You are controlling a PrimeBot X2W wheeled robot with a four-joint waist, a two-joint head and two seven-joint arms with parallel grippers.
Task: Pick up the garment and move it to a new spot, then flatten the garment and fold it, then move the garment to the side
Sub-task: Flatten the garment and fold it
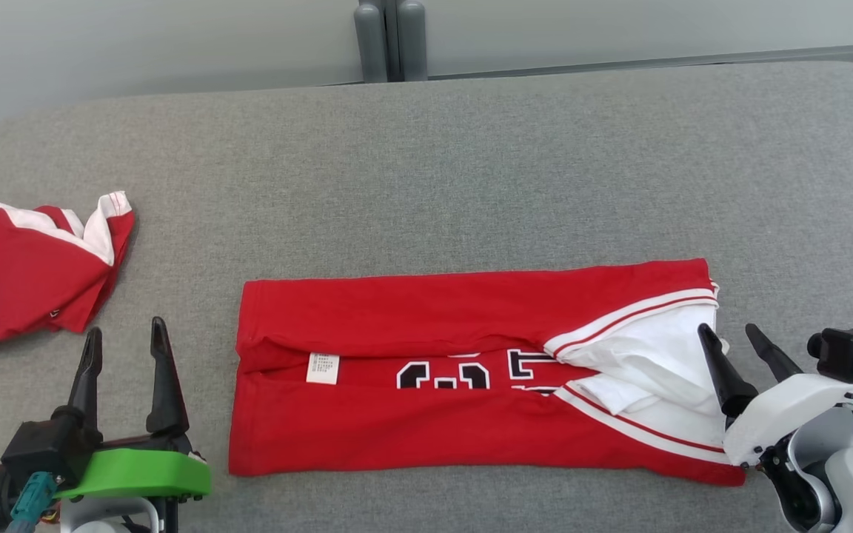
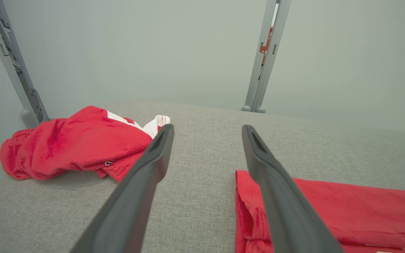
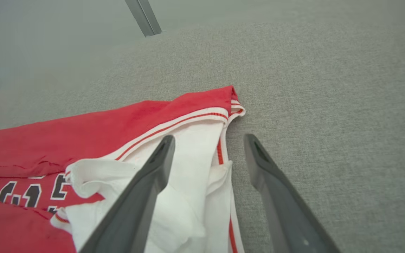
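Okay, the red jersey (image 1: 426,311) lies flat on the grey padded table (image 1: 471,148), in the middle-near area, with its long axis running left to right. Both long edges are folded in toward the centre, leaving a strip where a white label (image 1: 323,368) and a black-and-white number print (image 1: 445,376) show. White fabric (image 1: 656,355) with red striped trim bunches loosely at the right end. A second red garment (image 1: 19,274) sits crumpled at the table's left edge, well apart from the jersey.

Left gripper (image 1: 124,327): fingers spread wide with nothing between them, near-left of the jersey's left end, apparently not touching it. Right gripper (image 1: 726,327): also spread and empty, at the jersey's right end. In the right wrist view one finger is over the white fabric and the other over bare table.

Handling, my read: a thin, light, limp knit, probably a bit slick, so the layers will slide over each other and any lifted part will sag. Drag it and the folds likely open. The best hold looks like a pinch through all layers at the short ends: the left corners for the left gripper, the trimmed right edge for the right. The loose white bunch is the risk, since a shallow pinch there likely catches one layer only. The cross fold and the move aside look not yet done.
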